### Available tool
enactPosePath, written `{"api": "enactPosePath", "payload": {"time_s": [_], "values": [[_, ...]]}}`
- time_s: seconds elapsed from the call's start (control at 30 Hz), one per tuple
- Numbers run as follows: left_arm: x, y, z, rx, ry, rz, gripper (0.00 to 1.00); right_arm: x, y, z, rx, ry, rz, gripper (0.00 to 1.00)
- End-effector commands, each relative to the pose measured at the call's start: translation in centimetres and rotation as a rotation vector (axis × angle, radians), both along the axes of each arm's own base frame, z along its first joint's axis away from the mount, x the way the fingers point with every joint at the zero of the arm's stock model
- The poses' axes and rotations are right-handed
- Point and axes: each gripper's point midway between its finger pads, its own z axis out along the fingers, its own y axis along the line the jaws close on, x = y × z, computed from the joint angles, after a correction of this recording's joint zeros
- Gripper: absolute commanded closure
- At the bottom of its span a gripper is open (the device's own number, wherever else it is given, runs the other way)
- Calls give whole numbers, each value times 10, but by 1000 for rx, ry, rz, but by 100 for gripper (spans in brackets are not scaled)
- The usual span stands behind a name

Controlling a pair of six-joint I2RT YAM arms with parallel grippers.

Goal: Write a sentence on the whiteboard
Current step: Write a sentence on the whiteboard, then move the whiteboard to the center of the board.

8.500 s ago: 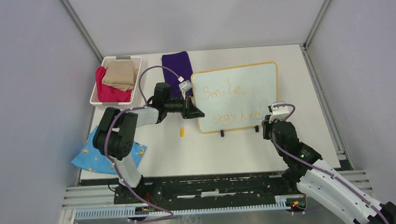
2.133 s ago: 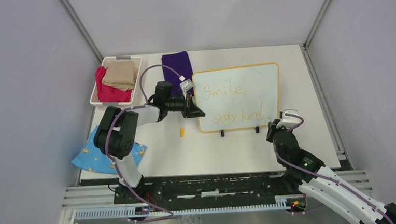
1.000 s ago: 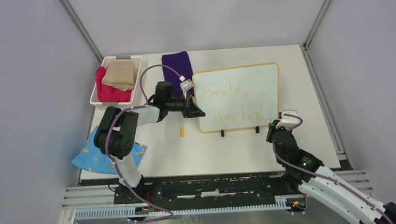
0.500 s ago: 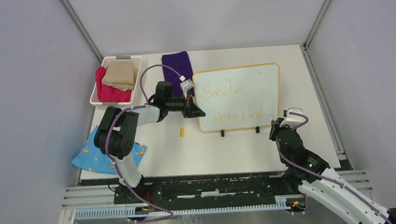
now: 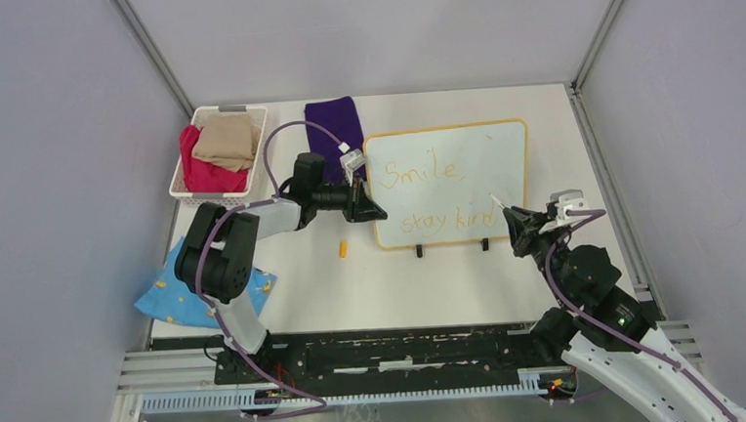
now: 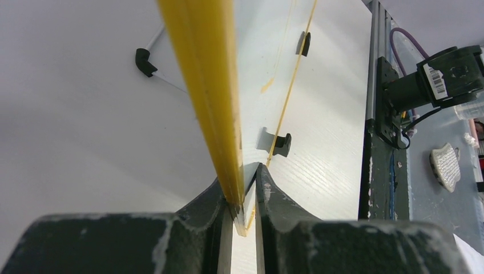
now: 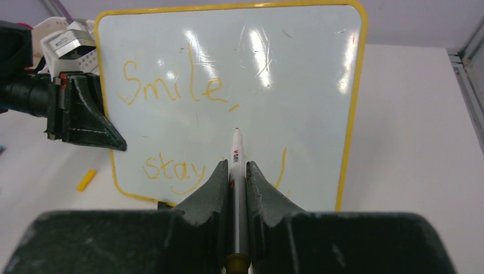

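yellow-framed whiteboard (image 5: 446, 182) stands propped on the bench (image 5: 403, 278), its left edge pinched in the left end effector (image 5: 364, 210). right end effector (image 7: 237, 168), nearer the board's lower right corner, grips the marker (image 7: 236, 149), long axis pointing at the board's face; tip contact i cannot tell. the sentence (image 7: 171, 88) fills the board's left; bare room lies toward its right edge.

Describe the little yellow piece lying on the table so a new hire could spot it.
Find the whiteboard standing mid-table, with the left gripper clamped on its left edge. On the tabletop, just to the near side of that gripper, lies a small yellow cap. It is the only loose yellow thing, stubby and clear of the board's frame.
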Motion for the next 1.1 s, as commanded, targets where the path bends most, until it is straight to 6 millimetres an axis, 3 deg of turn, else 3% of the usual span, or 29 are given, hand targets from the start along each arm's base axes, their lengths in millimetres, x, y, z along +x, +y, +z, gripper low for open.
{"api": "enactPosePath", "payload": {"time_s": [0.0, 0.6, 0.67, 0.83, 0.87, 0.9, 1.07], "values": [[-8, 26, -64, 264, 30, 109, 77, -8, 18, 29, -22, -83, 133, 100], [1, 32, -25, 219, -27, 197, 45, -17, 38, 29, -48, -115, 264, 100], [2, 33, -18, 215, -43, 210, 33, -18, 40, 30, -49, -120, 276, 100], [7, 37, -3, 207, -83, 252, 22, -20, 45, 33, -48, -128, 307, 100], [7, 39, -1, 209, -89, 264, 5, -20, 45, 33, -51, -131, 309, 100], [10, 41, -1, 217, -97, 284, 1, -20, 45, 34, -54, -133, 310, 100], [22, 54, 11, 243, -155, 397, 0, -17, 45, 31, -75, -131, 302, 100]]}}
